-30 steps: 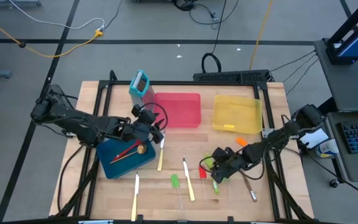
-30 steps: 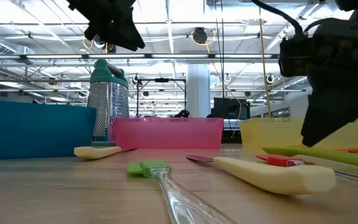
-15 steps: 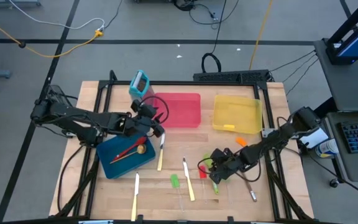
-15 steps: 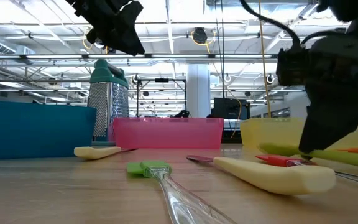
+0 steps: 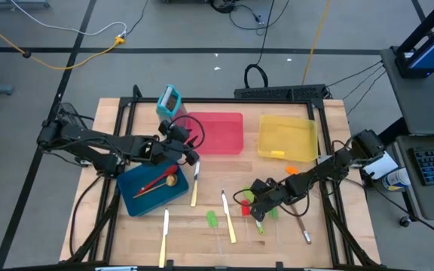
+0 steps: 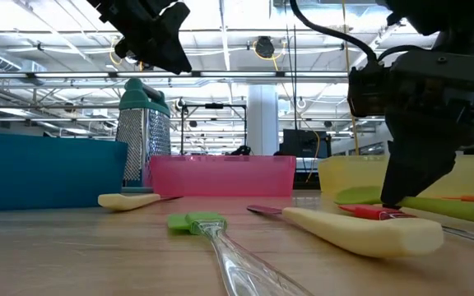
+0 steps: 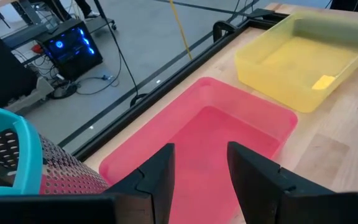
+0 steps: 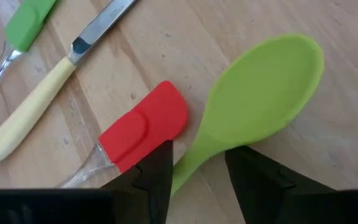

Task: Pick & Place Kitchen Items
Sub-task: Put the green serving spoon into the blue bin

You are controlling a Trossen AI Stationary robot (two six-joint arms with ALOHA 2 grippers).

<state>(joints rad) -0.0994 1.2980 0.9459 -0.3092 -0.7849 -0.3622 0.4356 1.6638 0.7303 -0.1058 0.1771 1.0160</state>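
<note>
1. High view: a pale wooden table stood on a grey floor strewn with cables. On it lay three flat plastic trays: a blue tray holding a red spoon and a wooden spoon, a red tray and a translucent yellow tray with a small yellow piece inside. A teal box grater stood upright at the red tray's corner. The left gripper hung between the blue and red trays. The right gripper was low over the front middle of the table, its body hiding much of the green spoon beneath it. Cream-handled knives lay along the front.

2. Low view: from table height, rafters and lights filled the background. A clear-handled green spatula and a rounded cream knife handle lay nearest. The right arm's dark bulk covered where its fingertips met the table.

3. Left wrist view: the left gripper's fingers were spread apart with nothing between them, above the smooth red tray.

4. Right wrist view: only here were the right gripper's fingers plainly parted, straddling the glossy green spoon's neck, its oval bowl beyond. A red spatula lay just beside it. Whether the fingers touched the spoon I could not tell.
</note>
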